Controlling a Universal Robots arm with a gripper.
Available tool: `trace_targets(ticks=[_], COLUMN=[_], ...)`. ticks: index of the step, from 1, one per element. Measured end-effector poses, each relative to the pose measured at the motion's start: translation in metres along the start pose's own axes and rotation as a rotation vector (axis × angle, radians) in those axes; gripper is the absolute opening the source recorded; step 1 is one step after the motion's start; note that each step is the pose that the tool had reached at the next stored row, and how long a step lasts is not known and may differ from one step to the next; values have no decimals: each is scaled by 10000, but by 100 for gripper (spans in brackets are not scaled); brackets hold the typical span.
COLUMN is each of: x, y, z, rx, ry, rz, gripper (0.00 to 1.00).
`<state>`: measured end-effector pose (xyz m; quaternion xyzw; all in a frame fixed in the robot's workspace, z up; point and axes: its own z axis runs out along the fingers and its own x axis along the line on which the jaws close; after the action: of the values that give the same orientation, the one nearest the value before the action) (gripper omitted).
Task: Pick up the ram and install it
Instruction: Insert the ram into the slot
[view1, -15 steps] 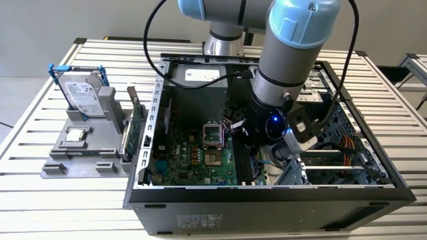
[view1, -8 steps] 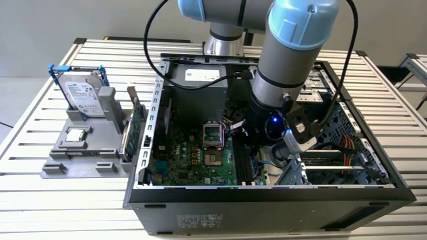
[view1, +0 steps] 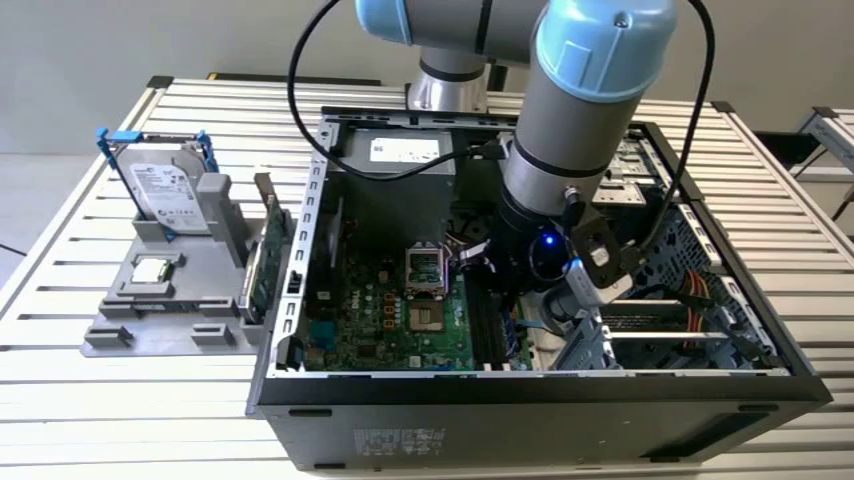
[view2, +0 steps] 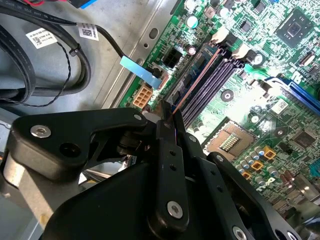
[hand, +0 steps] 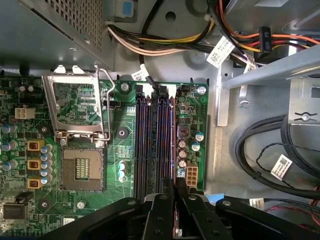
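My arm (view1: 574, 130) reaches down into the open computer case (view1: 534, 400), over the motherboard (view1: 387, 310). In both wrist views my gripper (hand: 176, 182) (view2: 169, 107) is shut on the ram (hand: 174, 145) (view2: 195, 80). I see the ram edge-on as a thin copper-pink strip. It runs along the outermost of the dark memory slots (hand: 150, 145) (view2: 212, 82), the one nearest the board's edge. Whether it sits in that slot or just above it, I cannot tell.
Beside the slots is the CPU socket (hand: 82, 170) with its metal lid (hand: 75, 105) raised. Cable bundles (hand: 165, 45) (view2: 50, 65) lie close by. On the exterior view's left, a grey fixture (view1: 174, 300) holds a hard drive (view1: 167, 195) and a green card (view1: 274, 255).
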<state>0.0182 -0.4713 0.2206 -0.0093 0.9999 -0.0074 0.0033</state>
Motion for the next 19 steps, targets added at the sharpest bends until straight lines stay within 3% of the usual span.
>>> trace_targets(ticks=[19], x=[22], y=[1], z=[15], rx=[2], ry=[3], rz=[193], gripper=[0])
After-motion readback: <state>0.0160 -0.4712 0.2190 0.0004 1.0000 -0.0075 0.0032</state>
